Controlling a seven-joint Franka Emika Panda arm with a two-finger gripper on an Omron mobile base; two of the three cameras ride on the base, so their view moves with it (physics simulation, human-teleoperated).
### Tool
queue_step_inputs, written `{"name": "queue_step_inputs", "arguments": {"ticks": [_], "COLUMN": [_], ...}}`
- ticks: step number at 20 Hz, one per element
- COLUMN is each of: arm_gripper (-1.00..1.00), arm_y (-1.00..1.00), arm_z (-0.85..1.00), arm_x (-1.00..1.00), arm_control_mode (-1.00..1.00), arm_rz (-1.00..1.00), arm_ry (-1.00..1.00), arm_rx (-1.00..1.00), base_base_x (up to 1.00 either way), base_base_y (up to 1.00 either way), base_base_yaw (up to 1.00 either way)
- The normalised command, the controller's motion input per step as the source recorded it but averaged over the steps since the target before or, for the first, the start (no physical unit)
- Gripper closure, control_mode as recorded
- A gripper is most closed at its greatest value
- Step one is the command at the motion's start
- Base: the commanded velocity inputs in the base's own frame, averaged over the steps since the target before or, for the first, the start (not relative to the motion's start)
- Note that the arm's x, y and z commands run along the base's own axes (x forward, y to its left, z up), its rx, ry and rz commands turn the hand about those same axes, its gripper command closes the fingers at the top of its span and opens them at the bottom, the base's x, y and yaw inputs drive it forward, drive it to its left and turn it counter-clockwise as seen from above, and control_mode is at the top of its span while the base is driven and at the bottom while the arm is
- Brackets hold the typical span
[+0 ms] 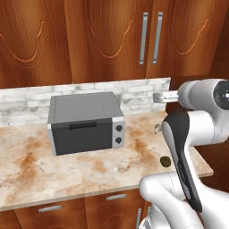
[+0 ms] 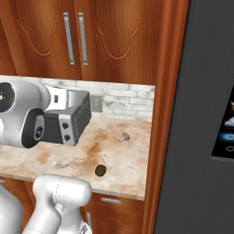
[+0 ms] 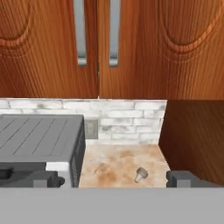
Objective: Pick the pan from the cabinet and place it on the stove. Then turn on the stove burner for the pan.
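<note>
The cabinet (image 1: 112, 40) fills the wall above the counter, and its carved reddish-brown doors are shut. Its two long silver bar handles (image 3: 96, 30) hang side by side at the door seam. The pan is hidden and the stove is out of view. My gripper (image 3: 113, 180) hovers above the counter, facing the backsplash below the handles. It is open, with the dark fingertips (image 3: 183, 178) far apart and nothing between them. In the left base view the hand (image 1: 163, 96) reaches out level from the arm, beneath the handles.
A grey toaster oven (image 1: 85, 121) stands on the marble counter (image 1: 67, 172) to the left. A small silvery knob-like piece (image 3: 140, 175) and a dark round lump (image 1: 165, 161) lie on the counter. A tall dark appliance wall (image 2: 205, 114) bounds the right side.
</note>
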Motion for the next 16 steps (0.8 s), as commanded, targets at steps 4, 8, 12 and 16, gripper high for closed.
{"name": "queue_step_inputs", "arguments": {"ticks": [4,8,12,16], "arm_gripper": [-1.00,-1.00,-1.00,-1.00], "arm_y": [0.00,0.00,0.00,0.00], "arm_z": [0.62,0.50,0.37,0.20], "arm_x": [-0.03,0.00,0.28,0.46], "arm_control_mode": [-1.00,-1.00,-1.00,-1.00], "arm_rz": [0.02,0.06,0.07,0.05], "arm_ry": [-0.34,-0.31,-0.24,-0.23], "arm_rx": [0.00,0.00,0.04,0.01], "base_base_x": [0.00,0.00,0.00,0.00], "base_base_y": [0.00,0.00,0.00,0.00], "base_base_yaw": [0.00,0.00,0.00,0.00]}}
